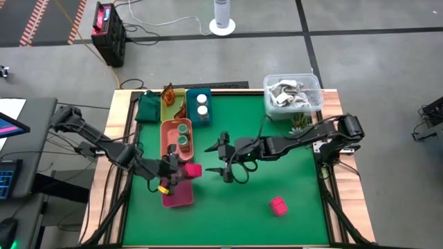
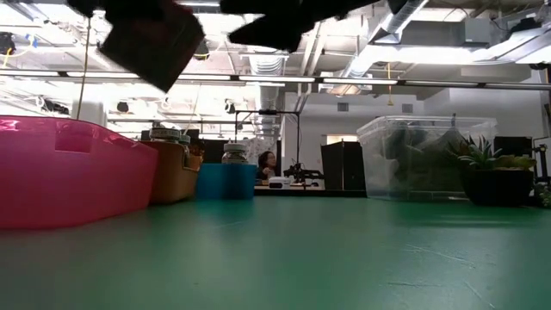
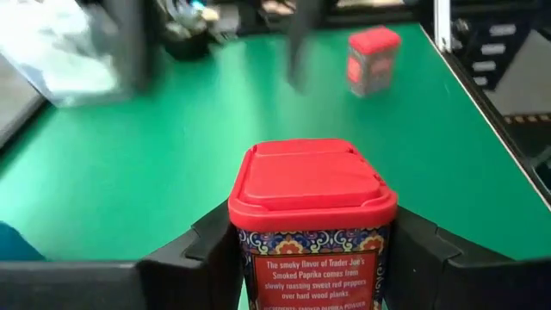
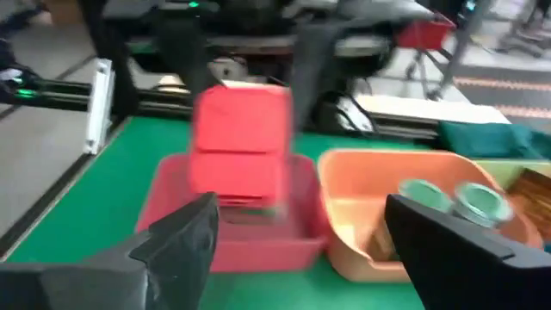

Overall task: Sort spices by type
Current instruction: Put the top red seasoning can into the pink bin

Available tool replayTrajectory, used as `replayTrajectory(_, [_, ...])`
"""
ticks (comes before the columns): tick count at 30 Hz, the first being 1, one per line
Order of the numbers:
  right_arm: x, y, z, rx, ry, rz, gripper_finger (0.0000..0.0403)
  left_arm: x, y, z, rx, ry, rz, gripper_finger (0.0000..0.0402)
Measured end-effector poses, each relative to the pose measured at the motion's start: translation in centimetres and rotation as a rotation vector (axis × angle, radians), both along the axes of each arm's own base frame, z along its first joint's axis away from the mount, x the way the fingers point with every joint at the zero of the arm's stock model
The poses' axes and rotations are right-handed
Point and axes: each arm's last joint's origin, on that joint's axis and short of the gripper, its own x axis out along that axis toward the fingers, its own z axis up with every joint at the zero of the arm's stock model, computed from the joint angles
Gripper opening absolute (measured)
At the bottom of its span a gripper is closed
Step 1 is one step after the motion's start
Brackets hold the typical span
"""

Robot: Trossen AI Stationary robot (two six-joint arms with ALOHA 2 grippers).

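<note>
My left gripper (image 1: 181, 171) is shut on a pink-red lidded spice tin (image 3: 310, 198), which it holds over the far end of the pink tray (image 1: 178, 196). The tin also shows in the right wrist view (image 4: 241, 146), above that tray (image 4: 232, 232). My right gripper (image 1: 225, 159) is open and empty, just right of the tin near the table's middle. A second pink tin (image 1: 278, 205) stands on the mat at the near right. Green-lidded jars (image 1: 183, 134) stand in the orange tray, white jars (image 1: 202, 104) in the blue tray, and orange sachets (image 1: 168, 95) lie in the yellow-green tray. My left gripper pinches the tin between its two fingers, on two opposite side walls just below the lid (image 3: 245, 250). The fingers (image 3: 194, 258) come about level from the table's left. The tin is tilted with its lid leaning to the right, lifted clear above the pink tray.
A clear tub of grey-white clutter (image 1: 292, 92) and a small plant (image 1: 299, 122) stand at the far right corner. A green cloth (image 1: 147, 107) lies far left. Bare green mat stretches across the middle and near right.
</note>
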Motion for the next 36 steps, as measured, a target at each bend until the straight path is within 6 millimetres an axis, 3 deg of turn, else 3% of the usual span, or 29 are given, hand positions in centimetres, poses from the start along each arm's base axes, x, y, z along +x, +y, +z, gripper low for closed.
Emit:
replayTrajectory(8, [-2.2, -0.7, 0.6, -0.026, 0.029, -0.138, 0.0353, -2.4, -1.9, -4.9, -0.048, -0.038, 0.001, 0.0198])
replayTrajectory(15, [-3.2, -1.2, 0.3, 0.058, 0.026, -0.221, 0.0347, -5.1, -3.5, -7.1, 0.024, -0.119, 0.042, 0.0196])
replayTrajectory(23, [-3.7, 0.8, 0.3, 0.044, 0.004, -0.270, 0.0346, -7.9, -3.9, -9.1, 0.070, -0.205, 0.189, 0.0198])
replayTrajectory(36, [-4.6, 4.2, 0.7, 0.029, -0.055, -0.346, 0.0346, -9.1, -2.3, -12.3, 0.018, -0.195, 0.242, 0.0198])
